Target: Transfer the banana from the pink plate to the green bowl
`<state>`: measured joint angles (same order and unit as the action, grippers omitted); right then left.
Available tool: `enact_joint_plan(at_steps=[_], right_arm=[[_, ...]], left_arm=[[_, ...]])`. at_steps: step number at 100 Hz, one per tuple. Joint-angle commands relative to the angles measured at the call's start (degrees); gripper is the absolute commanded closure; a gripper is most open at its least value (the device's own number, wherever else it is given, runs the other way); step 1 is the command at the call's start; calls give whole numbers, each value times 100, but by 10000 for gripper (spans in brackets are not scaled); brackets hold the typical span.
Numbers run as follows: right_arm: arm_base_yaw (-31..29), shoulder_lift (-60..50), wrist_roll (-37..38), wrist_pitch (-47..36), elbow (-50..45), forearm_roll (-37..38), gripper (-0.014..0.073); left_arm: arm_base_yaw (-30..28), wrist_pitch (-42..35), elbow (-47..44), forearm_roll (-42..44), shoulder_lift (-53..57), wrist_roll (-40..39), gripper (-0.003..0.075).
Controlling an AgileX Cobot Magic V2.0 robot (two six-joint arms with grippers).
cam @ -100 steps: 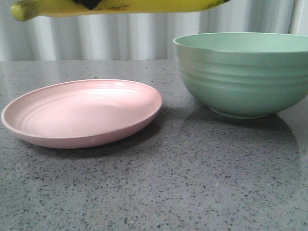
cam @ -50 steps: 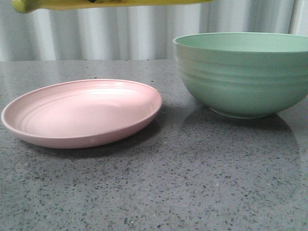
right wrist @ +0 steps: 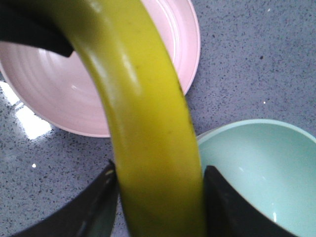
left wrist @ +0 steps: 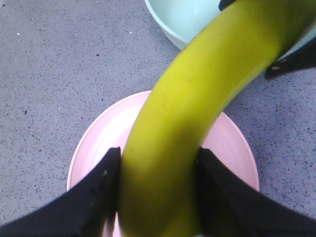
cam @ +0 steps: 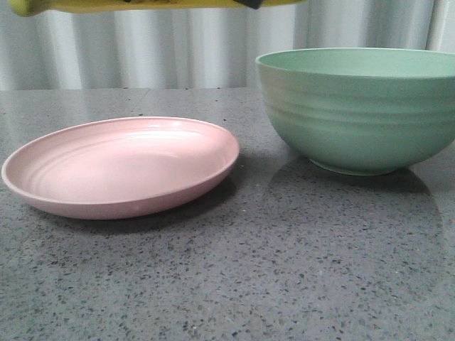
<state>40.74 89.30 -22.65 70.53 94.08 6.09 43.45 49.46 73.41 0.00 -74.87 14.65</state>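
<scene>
Since a second ago the banana (cam: 153, 6) has climbed almost out of the front view, so only a thin yellow strip shows along the 12 o'clock edge, with its greenish end at about 10 o'clock. Below it the pink plate (cam: 121, 167) sits bare on the grey table (cam: 284, 284), and the green bowl (cam: 359, 106) stands just beside it at 3 o'clock, also with nothing visible in it.

Left wrist view: the left gripper (left wrist: 158, 190) has both dark fingers (left wrist: 96, 197) pressed against the banana's sides, closed snug on it, plate straight underneath, bowl rim up at 1 o'clock.

Right wrist view: the right gripper (right wrist: 160, 205) is clamped on the other stretch of the banana the same way, with the bowl at 4 o'clock and the plate at 10 o'clock.

So both arms are holding one fruit up in the air, roughly over the gap between the dishes. My worry is that if the arms don't travel in sync, they could bend or snap it, or twist it loose. Dropping it too low could also clip the tall bowl rim.
</scene>
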Motion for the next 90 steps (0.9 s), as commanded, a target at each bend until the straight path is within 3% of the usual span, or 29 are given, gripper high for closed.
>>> enact_joint_plan(at_steps=[1, 14, 26, 44, 73, 90], right_arm=[[-2, -139, 1, -260, 190, 80, 385], [-2, -152, 1, -207, 190, 91, 567], [-2, -152, 1, -188, 190, 91, 673], [-2, -152, 11, -157, 190, 25, 673], [-21, -120, 200, -148, 190, -448, 673], [-21, -41, 267, -116, 190, -448, 673]], left_arm=[[64, -370, 218, -164, 201, 37, 739], [64, -370, 218, -164, 201, 37, 738], [64, -370, 218, -164, 201, 5, 738], [64, -166, 218, -131, 201, -115, 728], [-207, 277, 218, 0, 201, -414, 582], [-246, 353, 207, 0, 201, -414, 578]])
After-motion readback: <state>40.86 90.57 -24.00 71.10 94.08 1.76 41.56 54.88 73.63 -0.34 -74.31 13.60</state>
